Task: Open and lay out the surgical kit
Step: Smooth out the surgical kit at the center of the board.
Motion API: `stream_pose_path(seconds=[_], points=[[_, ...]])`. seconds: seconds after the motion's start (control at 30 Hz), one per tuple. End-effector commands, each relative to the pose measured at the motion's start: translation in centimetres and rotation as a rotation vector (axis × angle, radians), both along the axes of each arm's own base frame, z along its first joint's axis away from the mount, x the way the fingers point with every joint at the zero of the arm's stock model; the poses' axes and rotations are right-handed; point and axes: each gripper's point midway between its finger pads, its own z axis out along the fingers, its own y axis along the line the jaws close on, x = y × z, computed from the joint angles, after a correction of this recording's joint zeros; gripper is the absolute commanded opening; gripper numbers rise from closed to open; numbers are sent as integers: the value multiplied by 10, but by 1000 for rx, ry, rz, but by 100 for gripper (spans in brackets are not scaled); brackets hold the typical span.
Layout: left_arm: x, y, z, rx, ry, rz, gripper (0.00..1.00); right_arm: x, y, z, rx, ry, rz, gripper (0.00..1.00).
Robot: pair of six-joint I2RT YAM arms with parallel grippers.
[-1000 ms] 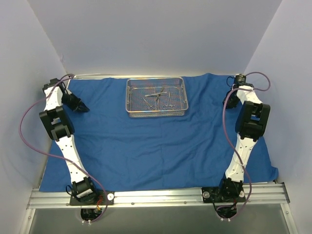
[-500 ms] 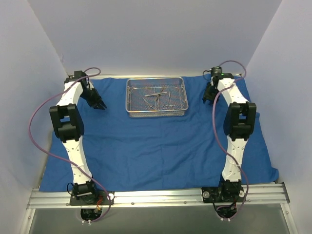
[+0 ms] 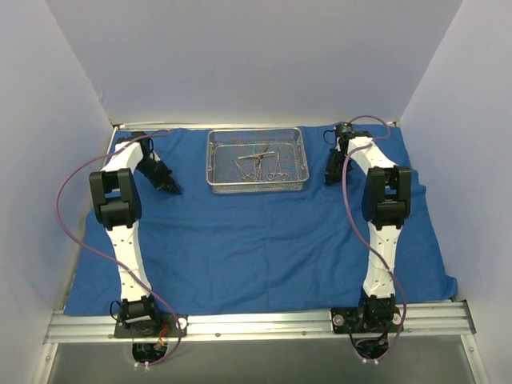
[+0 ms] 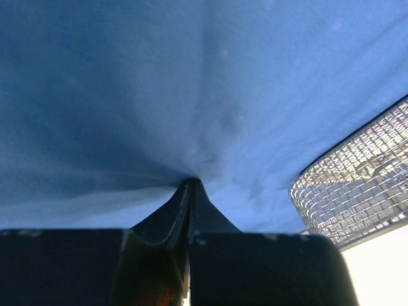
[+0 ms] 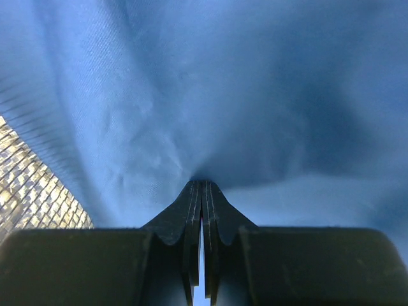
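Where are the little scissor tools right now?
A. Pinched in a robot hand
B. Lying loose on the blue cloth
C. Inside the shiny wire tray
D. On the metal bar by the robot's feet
C: in the top view the scissor-like instruments all lie inside the wire-mesh tray, which sits on the far part of the blue cloth.

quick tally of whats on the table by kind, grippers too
royal-blue cloth wrap: 1
silver wire-mesh tray: 1
steel ring-handled instruments: about 3, too small to be sure
black two-finger grippers: 2
total: about 7
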Motion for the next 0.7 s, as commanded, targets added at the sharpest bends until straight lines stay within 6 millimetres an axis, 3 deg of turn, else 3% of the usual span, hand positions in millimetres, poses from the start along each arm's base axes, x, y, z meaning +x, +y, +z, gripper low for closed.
stream_pose_path(seconds=[0.0,0.2,0.43,0.67], points=[[0,14,-27,29,59,8,2,-12,21,-22,14,68,32,0],[-9,38,-42,15,126,39,2,-21,38,-29,41,86,36,0],[-14,76,-45,12,129,80,2,-26,55,-33,49,95,61,0],[-10,99,-40,11,119,100,2,-30,68,-32,88,104,52,0]])
